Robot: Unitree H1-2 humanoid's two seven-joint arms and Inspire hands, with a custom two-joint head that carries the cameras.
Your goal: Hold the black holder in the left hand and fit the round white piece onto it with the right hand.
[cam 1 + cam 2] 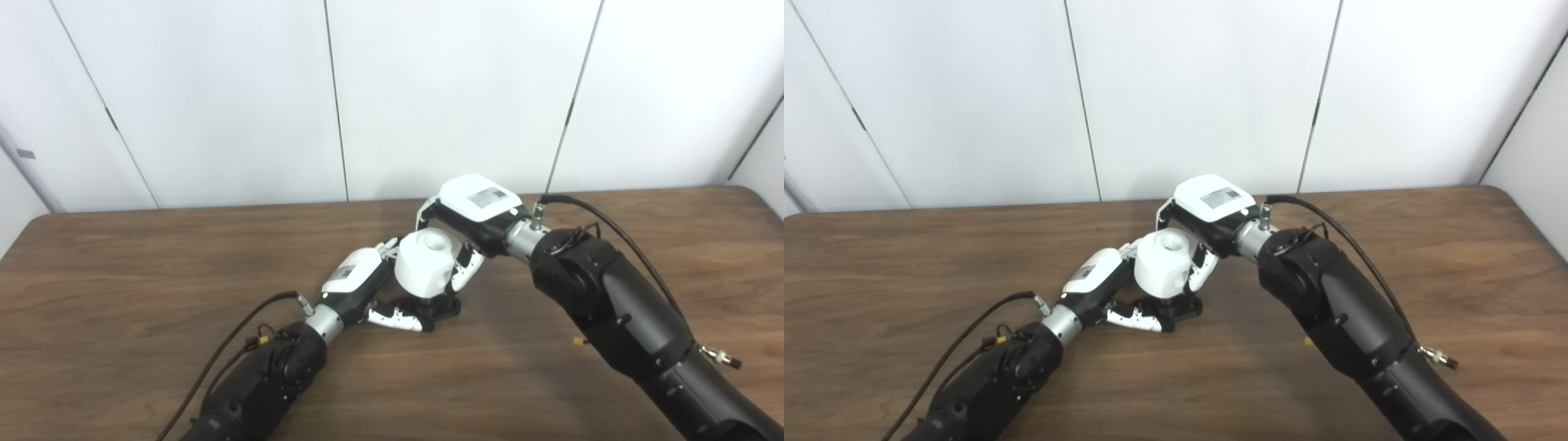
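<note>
At the middle of the frame we have the white piece (424,262) in our right hand (468,211) sitting on the black holder (442,306), which our left hand (367,288) clasps (seating unconfirmed), so next we press straight down

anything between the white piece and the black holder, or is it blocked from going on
Nothing visible blocks it. The round white piece sits directly over the black holder, with the right hand around it from behind and the left hand at the holder. Whether it is fully seated cannot be told.
</note>
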